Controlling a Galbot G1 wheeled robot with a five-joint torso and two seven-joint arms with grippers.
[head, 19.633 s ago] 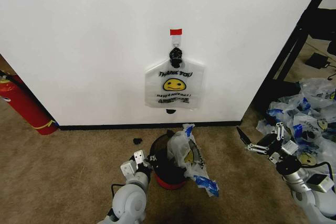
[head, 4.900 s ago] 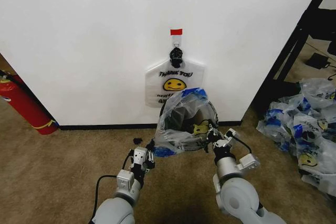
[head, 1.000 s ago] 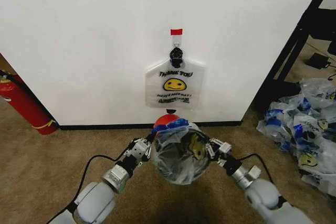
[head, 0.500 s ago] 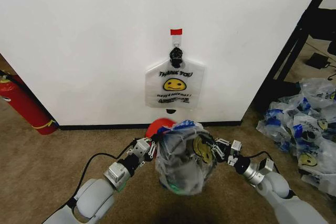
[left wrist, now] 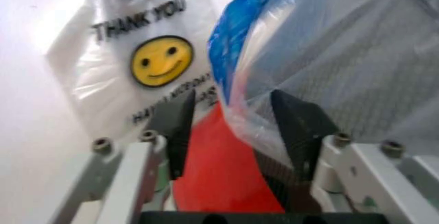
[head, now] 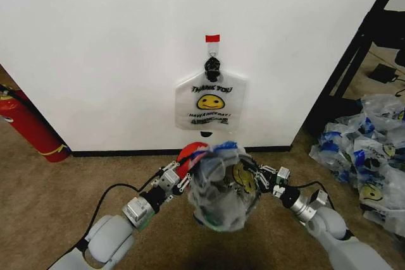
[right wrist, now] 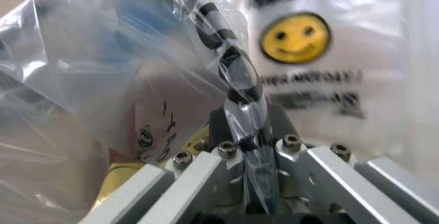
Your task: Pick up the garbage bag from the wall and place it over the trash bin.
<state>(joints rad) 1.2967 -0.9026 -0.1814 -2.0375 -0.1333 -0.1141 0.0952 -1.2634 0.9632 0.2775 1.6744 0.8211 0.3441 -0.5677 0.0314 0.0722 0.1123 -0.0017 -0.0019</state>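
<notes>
Fingers first: our right gripper [right wrist: 250, 147] pinches a twisted strand of the bag [head: 223, 189] tight between its fingers, while our left gripper [left wrist: 233, 126] has its fingers a moderate gap apart, with the bag's blue-edged rim lying between them; they do not bite it.

In the head view's lower centre, we hold the bag with the right gripper only, the left gripper [head: 179, 177] open at its rim on the other side. It drapes over the bin [head: 192, 153], whose red part peeks out at the bag's upper left. Another bag [head: 210, 101] hangs from the hook on the wall [head: 95, 49], mid-frame above ours.

We judge the step to be seating the bag over the bin. To do it well, we should keep the mouth spread evenly, draw both sides along the bin at the same rate, and avoid yanking, since the film is thin and may tear or slip from the right gripper's hold. The bin looks tilted, so we should keep it steady.
</notes>
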